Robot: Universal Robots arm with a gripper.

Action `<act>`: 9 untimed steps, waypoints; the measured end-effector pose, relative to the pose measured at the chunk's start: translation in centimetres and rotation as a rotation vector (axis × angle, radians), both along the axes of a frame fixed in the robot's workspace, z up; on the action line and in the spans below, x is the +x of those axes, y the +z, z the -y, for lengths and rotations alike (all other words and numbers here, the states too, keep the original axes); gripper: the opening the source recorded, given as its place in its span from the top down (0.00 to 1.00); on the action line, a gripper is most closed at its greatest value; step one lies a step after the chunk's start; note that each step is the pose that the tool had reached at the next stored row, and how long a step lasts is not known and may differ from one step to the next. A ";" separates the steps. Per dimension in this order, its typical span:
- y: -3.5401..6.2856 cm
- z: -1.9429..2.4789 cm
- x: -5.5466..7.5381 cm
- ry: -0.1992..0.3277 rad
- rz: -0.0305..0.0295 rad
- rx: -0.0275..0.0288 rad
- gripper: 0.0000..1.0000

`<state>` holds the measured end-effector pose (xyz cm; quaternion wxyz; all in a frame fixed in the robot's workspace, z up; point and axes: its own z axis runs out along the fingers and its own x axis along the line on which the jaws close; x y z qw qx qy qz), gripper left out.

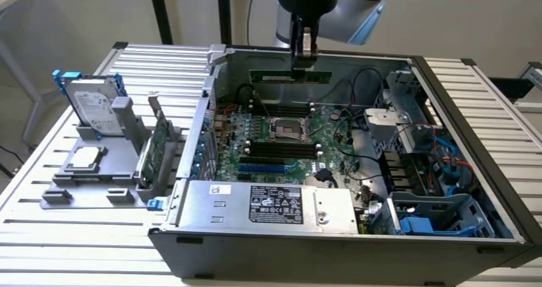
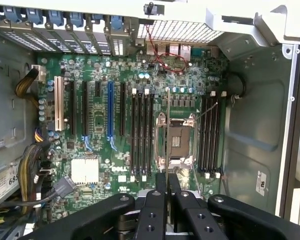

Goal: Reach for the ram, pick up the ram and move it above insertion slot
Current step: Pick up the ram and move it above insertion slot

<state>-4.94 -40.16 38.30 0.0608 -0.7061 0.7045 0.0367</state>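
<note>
Ram point(image 1: 294, 77), a long thin green stick, hangs level in the exterior view, clamped at its middle by the end effector point(image 1: 303, 63), whose two dark fingers are clenched on its upper edge. It is held above the open computer case point(image 1: 356, 236), near the case's far wall and over the motherboard point(image 1: 284, 141) below. In the wrist view the end effector point(image 2: 168, 187) shows its two narrow fingers pressed close together, with the ram's thin edge point(image 2: 168, 130) running away from them across the CPU socket point(image 2: 176, 137), between the bank of black memory slots point(image 2: 141, 132) on one side and another bank point(image 2: 210, 132) on the other. On the slatted surface point(image 1: 76, 236) at the exterior view's left, a grey fixture point(image 1: 101, 166) holds a silver hard drive point(image 1: 91, 106) with blue rails and a green expansion card point(image 1: 152, 150), both standing upright, well apart from the ram.
</note>
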 end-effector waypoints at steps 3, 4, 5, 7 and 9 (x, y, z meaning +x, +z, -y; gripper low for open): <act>0.00 -0.04 0.0 0.000 0.0000 -0.0001 0.87; 0.00 -0.04 0.0 0.000 -0.0001 -0.0001 0.87; 0.00 -0.04 0.0 0.000 -0.0001 0.0000 0.87; 0.00 -0.04 0.0 0.000 -0.0001 0.0000 0.87; 0.00 -0.04 0.0 0.000 -0.0001 -0.0001 0.87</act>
